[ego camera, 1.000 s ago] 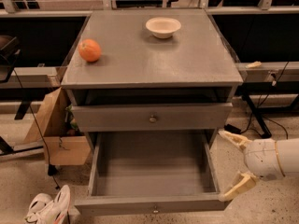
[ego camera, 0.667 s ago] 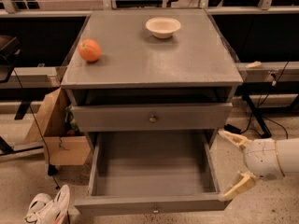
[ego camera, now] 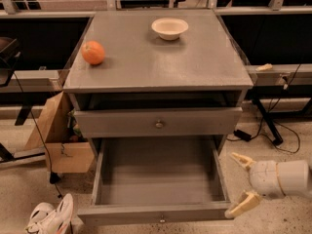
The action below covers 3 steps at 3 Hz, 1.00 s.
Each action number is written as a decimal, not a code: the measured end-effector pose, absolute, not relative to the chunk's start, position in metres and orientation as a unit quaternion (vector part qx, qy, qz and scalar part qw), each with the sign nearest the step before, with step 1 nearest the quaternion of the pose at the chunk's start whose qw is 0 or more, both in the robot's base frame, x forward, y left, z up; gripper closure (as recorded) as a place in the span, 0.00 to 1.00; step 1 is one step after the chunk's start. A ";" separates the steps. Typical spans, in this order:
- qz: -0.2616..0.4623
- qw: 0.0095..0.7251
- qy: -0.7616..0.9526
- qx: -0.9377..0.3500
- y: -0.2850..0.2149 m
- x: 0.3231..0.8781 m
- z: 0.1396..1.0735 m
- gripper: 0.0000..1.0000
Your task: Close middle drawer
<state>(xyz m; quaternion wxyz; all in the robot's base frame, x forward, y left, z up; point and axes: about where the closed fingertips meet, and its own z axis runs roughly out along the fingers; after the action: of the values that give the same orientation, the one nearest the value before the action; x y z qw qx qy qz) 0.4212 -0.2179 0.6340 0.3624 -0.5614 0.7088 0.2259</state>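
The middle drawer (ego camera: 157,181) of the grey cabinet (ego camera: 156,57) is pulled far out and is empty; its front (ego camera: 122,213) with a small knob (ego camera: 161,220) is at the bottom of the camera view. My gripper (ego camera: 240,183) is open, just right of the drawer's right side. Its lower finger (ego camera: 243,203) is by the right end of the drawer front, and its upper finger (ego camera: 242,160) is beside the drawer's side wall.
The top drawer (ego camera: 158,123) stands slightly out. An orange (ego camera: 93,52) and a white bowl (ego camera: 169,28) sit on the cabinet top. A cardboard box (ego camera: 58,140) and white shoes (ego camera: 51,216) lie on the floor at left. Cables (ego camera: 273,130) run at right.
My gripper has moved slightly down, closer to the right end of the drawer front. The drawer and the other things have not moved.
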 end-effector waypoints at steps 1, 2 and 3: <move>0.241 0.357 0.719 -0.546 -0.229 0.423 0.575 0.00; 0.252 0.363 0.725 -0.528 -0.235 0.423 0.527 0.00; 0.236 0.365 0.731 -0.526 -0.232 0.425 0.501 0.00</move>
<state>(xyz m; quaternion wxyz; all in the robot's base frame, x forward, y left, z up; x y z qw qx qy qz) 0.4246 -0.2323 0.5012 0.3652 -0.5261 0.7308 0.2363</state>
